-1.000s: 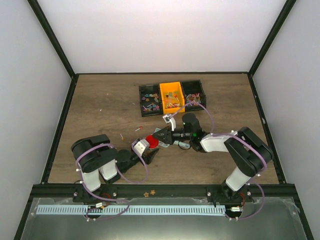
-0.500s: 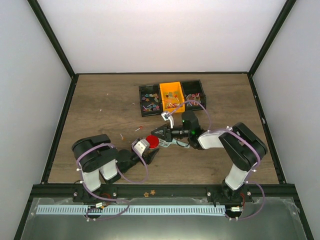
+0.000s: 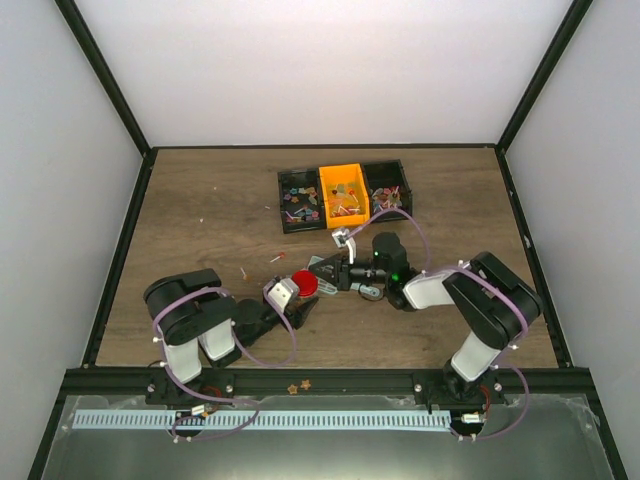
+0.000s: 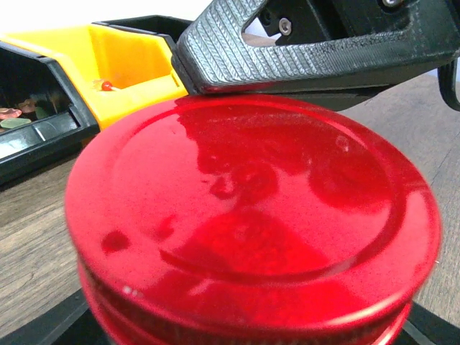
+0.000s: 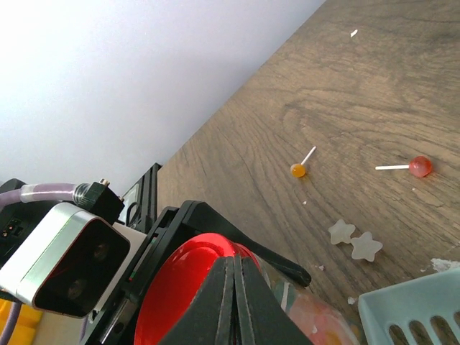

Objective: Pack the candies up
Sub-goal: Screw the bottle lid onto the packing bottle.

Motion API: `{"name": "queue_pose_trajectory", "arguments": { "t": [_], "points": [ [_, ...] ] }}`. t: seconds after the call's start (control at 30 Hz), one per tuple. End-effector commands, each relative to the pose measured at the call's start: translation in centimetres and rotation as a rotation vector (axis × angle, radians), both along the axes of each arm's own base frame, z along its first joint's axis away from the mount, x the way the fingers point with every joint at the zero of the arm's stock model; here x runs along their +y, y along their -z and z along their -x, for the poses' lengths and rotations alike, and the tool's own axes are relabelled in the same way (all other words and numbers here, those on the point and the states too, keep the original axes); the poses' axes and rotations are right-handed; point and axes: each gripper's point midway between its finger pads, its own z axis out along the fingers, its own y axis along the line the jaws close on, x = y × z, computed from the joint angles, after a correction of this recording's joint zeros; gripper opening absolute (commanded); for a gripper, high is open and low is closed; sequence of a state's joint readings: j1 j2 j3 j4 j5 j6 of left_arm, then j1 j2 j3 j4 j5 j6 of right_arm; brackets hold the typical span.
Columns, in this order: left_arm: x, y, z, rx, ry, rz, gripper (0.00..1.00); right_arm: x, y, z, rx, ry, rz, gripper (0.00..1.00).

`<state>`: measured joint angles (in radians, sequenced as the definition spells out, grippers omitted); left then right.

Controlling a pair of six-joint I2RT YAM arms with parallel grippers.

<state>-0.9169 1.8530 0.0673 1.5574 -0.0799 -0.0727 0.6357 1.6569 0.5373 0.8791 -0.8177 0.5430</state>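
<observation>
A jar with a red round lid (image 3: 304, 283) stands between the two arms, and my left gripper (image 3: 299, 298) is closed round it from the near side. The lid (image 4: 251, 215) fills the left wrist view. My right gripper (image 3: 319, 277) is shut with nothing between its fingers, its tips (image 5: 235, 269) resting at the lid's (image 5: 176, 295) far edge. Mixed-colour candies (image 5: 327, 325) show through the jar's wall. More candies (image 3: 300, 200) lie in the divided tray (image 3: 282, 205) at the back. Loose ones lie on the wood: two lollipops (image 5: 298, 169) (image 5: 419, 166) and two white stars (image 5: 356, 239).
The tray has an orange middle bin (image 3: 343, 196) between two black bins (image 3: 388, 190). A pale blue slotted plastic piece (image 5: 410, 309) lies at the jar's right side. A few stray sweets (image 3: 277, 258) lie left of the jar. Black frame rails edge the table.
My right gripper's fingers have closed from partly open to fully shut at the lid, and its wrist has shifted slightly right. The left arm and the jar have stayed put.
</observation>
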Motion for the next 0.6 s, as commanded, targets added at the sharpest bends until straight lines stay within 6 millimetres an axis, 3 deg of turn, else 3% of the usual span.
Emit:
{"name": "queue_pose_trajectory", "arguments": {
  "t": [0.0,0.37,0.57],
  "points": [
    [3.5,1.5,2.9,0.098,-0.012,0.01,0.7,0.8,3.2,7.7,0.163,-0.228,0.061,0.01],
    [3.5,1.1,3.2,0.095,0.001,0.02,0.7,0.2,3.1,12.4,0.18,-0.261,0.028,0.01],
    [3.2,1.2,3.2,0.096,0.011,0.022,0.7,-0.4,3.2,13.8,0.182,-0.248,0.024,0.01]
  ]
}}
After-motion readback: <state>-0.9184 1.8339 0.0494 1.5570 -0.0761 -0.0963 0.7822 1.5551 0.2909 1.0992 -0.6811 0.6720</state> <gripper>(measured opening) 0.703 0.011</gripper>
